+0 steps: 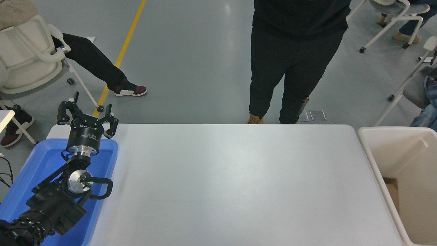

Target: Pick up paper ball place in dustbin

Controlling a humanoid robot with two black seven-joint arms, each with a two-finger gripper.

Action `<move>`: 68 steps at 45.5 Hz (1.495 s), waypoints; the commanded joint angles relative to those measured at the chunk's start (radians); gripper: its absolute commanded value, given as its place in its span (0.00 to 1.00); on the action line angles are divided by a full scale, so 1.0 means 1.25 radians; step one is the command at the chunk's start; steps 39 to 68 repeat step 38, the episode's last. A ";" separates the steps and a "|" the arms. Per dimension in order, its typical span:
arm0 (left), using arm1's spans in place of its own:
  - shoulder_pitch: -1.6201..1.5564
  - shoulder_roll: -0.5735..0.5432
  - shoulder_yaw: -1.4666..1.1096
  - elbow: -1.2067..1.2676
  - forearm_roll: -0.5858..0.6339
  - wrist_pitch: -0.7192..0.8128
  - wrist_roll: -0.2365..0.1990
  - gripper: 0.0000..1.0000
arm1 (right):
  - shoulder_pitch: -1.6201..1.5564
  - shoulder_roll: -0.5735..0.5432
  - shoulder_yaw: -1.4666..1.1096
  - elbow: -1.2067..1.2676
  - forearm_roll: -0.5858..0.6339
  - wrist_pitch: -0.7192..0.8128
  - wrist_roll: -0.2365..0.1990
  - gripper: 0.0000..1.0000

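The cream-white dustbin (375, 160) stands off the table's right edge, partly cut off by the picture's right side. The paper ball is out of view; only the bin's bare inner walls and a bit of brown cardboard (392, 191) at its bottom show. My left gripper (87, 111) is parked at the lower left, open and empty, above the far end of the blue tray (41, 160). My right arm and gripper are out of view.
The white table (232, 184) fills the middle. A person in black stands at its far edge (290, 61). Another person's legs (99, 68) and white chairs (27, 54) are at the upper left, more chairs at the upper right.
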 commanded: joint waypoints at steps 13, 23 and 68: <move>0.001 0.000 0.000 0.000 0.000 0.000 0.000 0.99 | 0.491 0.026 -0.125 0.447 -0.063 0.283 -0.001 1.00; 0.000 0.000 0.000 0.000 0.000 0.000 0.000 0.99 | 0.538 0.026 -0.112 0.490 -0.057 0.283 -0.001 1.00; 0.000 -0.001 0.000 0.001 0.000 0.000 0.000 0.99 | 0.539 0.027 -0.111 0.513 -0.054 0.283 -0.001 1.00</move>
